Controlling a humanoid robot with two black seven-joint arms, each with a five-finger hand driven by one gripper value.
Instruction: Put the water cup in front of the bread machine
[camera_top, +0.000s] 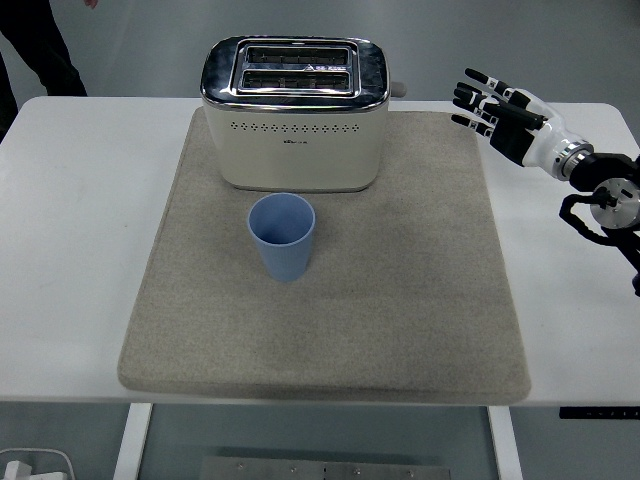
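A light blue cup (283, 235) stands upright on a grey mat (400, 300), just in front of a cream toaster with a chrome top (295, 113). My right hand (493, 104) is raised at the far right, above the mat's back right corner, with its fingers spread and nothing in it. It is well apart from the cup. The left arm does not show.
The mat covers the middle of the white table (80, 220). A person's dark trouser legs show at the top left, behind the table. A white object (35, 465) lies on the floor at the bottom left.
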